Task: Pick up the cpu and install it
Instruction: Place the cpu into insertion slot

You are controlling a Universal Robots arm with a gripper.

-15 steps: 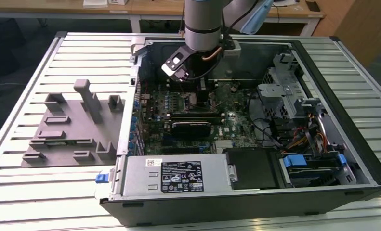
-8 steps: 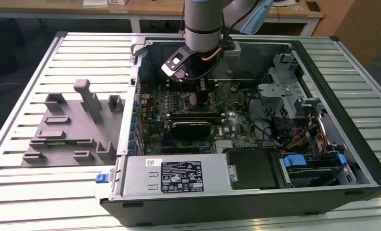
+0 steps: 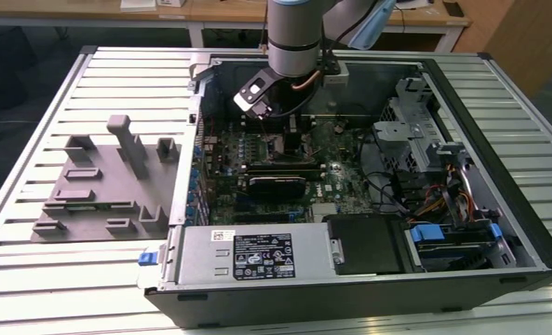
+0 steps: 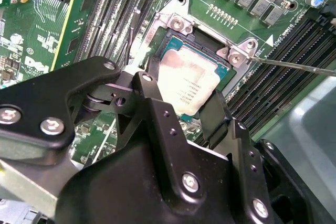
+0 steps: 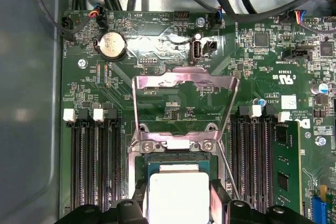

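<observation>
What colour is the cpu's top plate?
The cpu top is silvery-grey metal with faint dark print; clearest in the second wrist view.

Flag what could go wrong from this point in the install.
The cpu lies at the socket under the gripper; whether it is fully seated is unclear, so pressing could bend contacts. The thin lever runs close beside the gripper and might get snagged.

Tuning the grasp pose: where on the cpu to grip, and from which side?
Pinch two opposite edges of the cpu, coming straight down. It lies flat in the socket, thin rim exposed; the load plate stands open at one end, so probably take the flanking sides.
</observation>
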